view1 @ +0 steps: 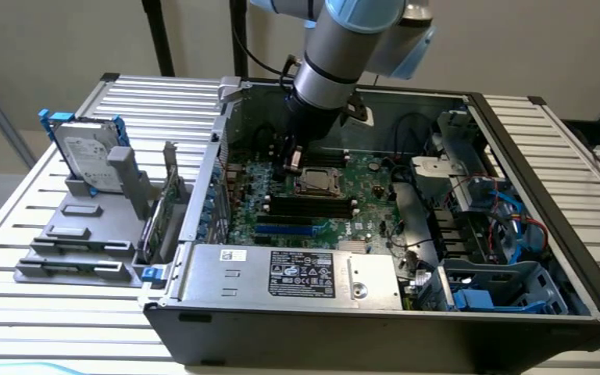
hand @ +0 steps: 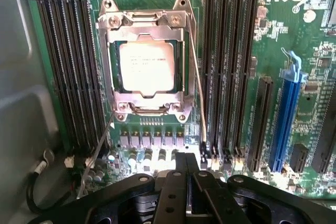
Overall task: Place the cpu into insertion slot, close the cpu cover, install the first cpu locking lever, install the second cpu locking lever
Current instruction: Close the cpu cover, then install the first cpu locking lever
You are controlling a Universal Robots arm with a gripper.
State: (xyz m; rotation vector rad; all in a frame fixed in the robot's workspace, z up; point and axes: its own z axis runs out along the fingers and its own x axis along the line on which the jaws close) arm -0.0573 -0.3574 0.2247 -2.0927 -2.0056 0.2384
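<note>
The cpu [hand: 146, 66] lies flat in the insertion slot [hand: 180, 72] mid-motherboard [hand: 310, 51], with the cpu cover [hand: 144, 20] folded down over its edges. It is probably light, stiff and fragile, best held by its edges. The gripper [hand: 186, 167], fingers together and empty, hovers near the slot.

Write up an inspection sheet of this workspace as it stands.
Surface: slatted metal table bearing an open computer case.
Job's things: cpu seated in the insertion slot; cpu cover lying shut over it; one wire lever beside the socket, another wire lever angled away, both apparently unlatched.
Clutter: hard drive standing in a grey rack on the table.
Gripper: gripper hanging over the motherboard near the socket.
Cables: blue cables at the case's end on the exterior view's right.
Surroundings: plain wall, black poles.
</note>
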